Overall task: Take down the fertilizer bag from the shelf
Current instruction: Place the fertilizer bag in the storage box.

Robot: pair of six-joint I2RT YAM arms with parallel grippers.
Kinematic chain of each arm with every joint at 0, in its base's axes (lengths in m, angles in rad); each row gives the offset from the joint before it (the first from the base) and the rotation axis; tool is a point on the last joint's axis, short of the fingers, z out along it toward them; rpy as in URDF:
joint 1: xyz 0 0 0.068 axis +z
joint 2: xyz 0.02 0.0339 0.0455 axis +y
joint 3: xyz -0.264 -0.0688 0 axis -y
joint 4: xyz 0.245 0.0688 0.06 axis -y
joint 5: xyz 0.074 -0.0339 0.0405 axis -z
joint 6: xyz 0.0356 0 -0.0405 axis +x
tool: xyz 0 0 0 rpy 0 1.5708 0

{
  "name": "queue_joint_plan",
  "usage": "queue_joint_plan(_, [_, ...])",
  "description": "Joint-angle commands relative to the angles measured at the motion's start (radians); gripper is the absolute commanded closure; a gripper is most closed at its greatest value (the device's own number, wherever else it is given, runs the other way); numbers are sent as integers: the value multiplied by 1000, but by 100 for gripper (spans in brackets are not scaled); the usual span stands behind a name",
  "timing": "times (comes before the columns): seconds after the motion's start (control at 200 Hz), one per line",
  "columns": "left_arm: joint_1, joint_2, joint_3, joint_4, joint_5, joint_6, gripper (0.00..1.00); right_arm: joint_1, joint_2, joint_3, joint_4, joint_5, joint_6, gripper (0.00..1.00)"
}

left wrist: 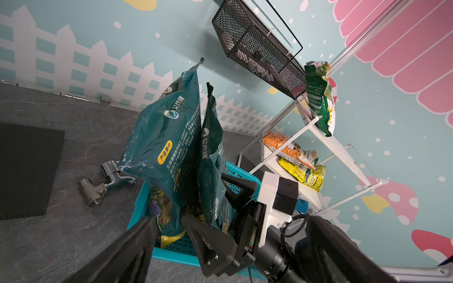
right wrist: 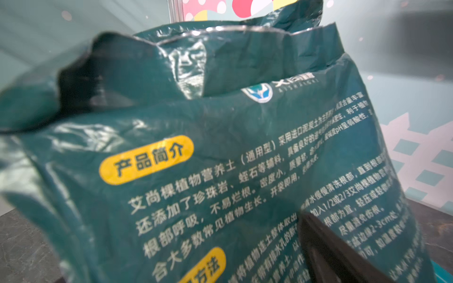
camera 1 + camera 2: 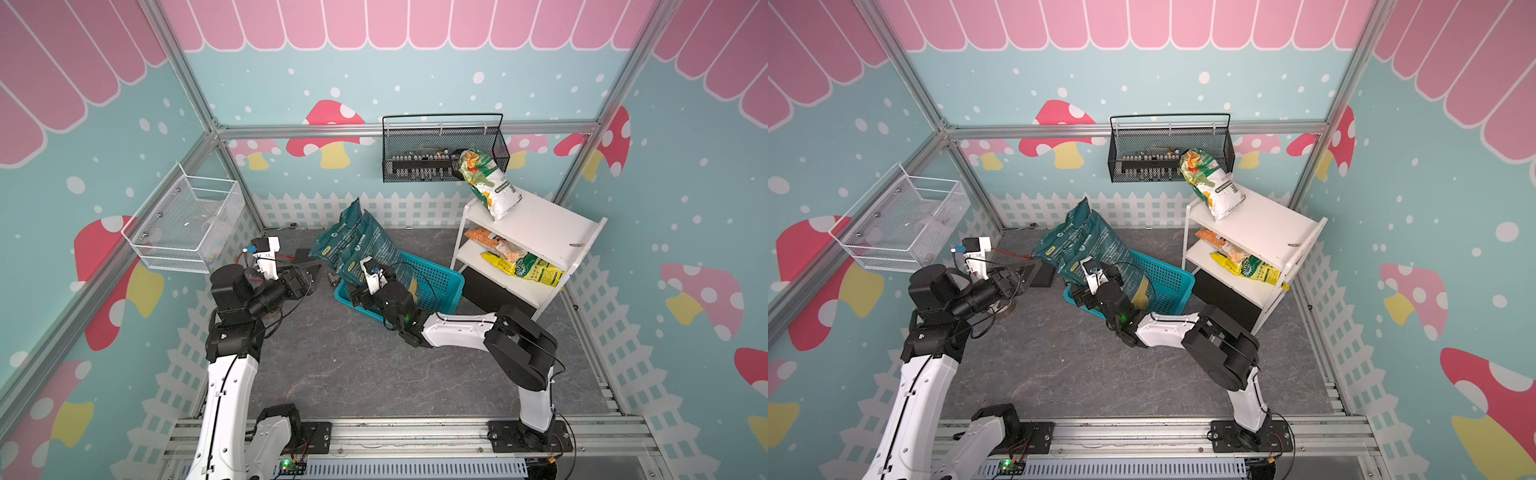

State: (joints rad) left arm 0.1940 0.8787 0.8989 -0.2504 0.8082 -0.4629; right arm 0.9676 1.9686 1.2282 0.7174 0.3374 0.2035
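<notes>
The white shelf (image 3: 540,224) (image 3: 1266,226) (image 1: 338,147) stands at the right. A white, green and orange fertilizer bag (image 3: 492,187) (image 3: 1214,185) (image 1: 318,98) leans on its top board. An orange bag (image 3: 494,245) and a yellow bag (image 3: 532,270) lie on the middle board. Two dark teal bags (image 3: 365,245) (image 3: 1092,245) (image 1: 161,142) (image 2: 220,159) stand in a blue basket (image 3: 436,282) (image 1: 147,201). My right gripper (image 3: 359,293) (image 3: 1084,293) (image 1: 204,196) is open at the nearer teal bag, a finger on each side. My left gripper (image 3: 309,272) (image 1: 231,219) is open and empty, left of the basket.
A black wire basket (image 3: 440,153) hangs on the back wall above the shelf. On the left wall is a white mesh basket (image 3: 187,228). A black mat (image 3: 305,255) (image 1: 27,169) and a metal pipe fitting (image 1: 103,183) lie on the floor by the blue basket.
</notes>
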Motion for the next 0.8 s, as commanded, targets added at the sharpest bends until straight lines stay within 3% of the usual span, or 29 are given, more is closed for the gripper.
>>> queue_joint_plan(0.0, [-7,-7,26,10,5,20,0,2,23,21,-66,-59,45,1])
queue_joint_plan(0.29, [-10,-10,28,4,-5,26,1,3,-171,19,-199,-130,34,1])
queue_joint_plan(0.48, [-10,-11,28,3,-9,27,1,3,-276,151,-489,-291,-24,1])
queue_joint_plan(0.58, [-12,-12,35,-4,-15,32,1,3,-336,179,-556,-347,-76,1])
queue_joint_plan(0.655, [-13,-18,35,-10,-37,39,1,3,-395,166,-550,-287,-85,1])
queue_joint_plan(0.796, [-13,-14,41,-22,-55,47,1,0,-476,170,-549,56,-55,6])
